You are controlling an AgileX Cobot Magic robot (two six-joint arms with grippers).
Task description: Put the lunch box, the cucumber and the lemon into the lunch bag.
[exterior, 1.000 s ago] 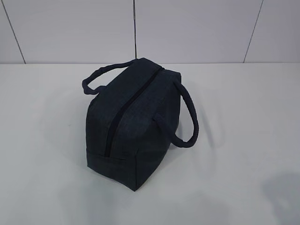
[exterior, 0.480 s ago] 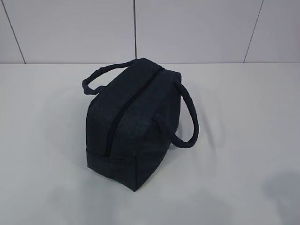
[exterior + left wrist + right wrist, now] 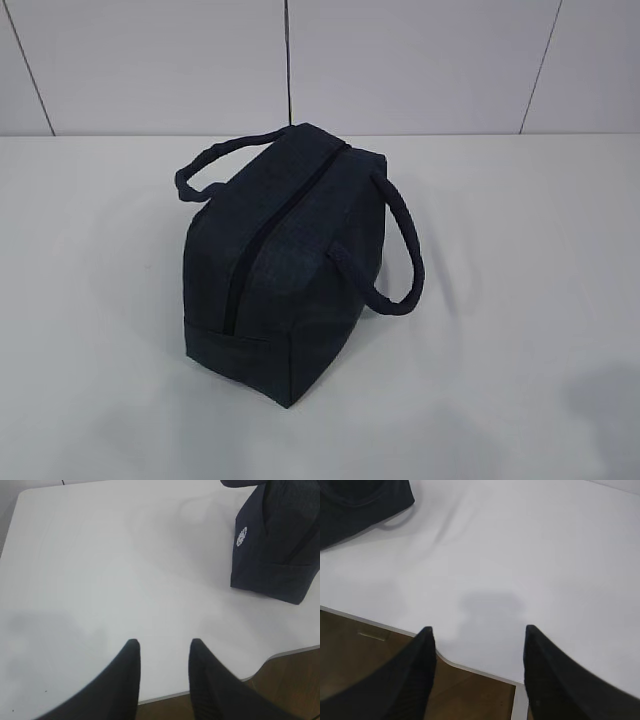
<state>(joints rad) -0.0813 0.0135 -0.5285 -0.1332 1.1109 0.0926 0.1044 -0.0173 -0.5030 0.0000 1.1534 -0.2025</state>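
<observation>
On the white tabletop (image 3: 520, 300) stands a zipped dark navy boxy fabric lunch bag (image 3: 285, 260); left gripper (image 3: 162, 647) and right gripper (image 3: 477, 632) hover with jaws apart, empty.

We see a plain white desk (image 3: 520, 300) with a rounded front edge, backed by a pale panelled wall (image 3: 420, 60) split by thin dark seams. Below the desk edge, brown wooden floor (image 3: 365, 655) shows in both wrist views.

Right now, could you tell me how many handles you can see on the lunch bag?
2: one handle on the lunch bag at its left side, the other handle looping down its right side.
</observation>
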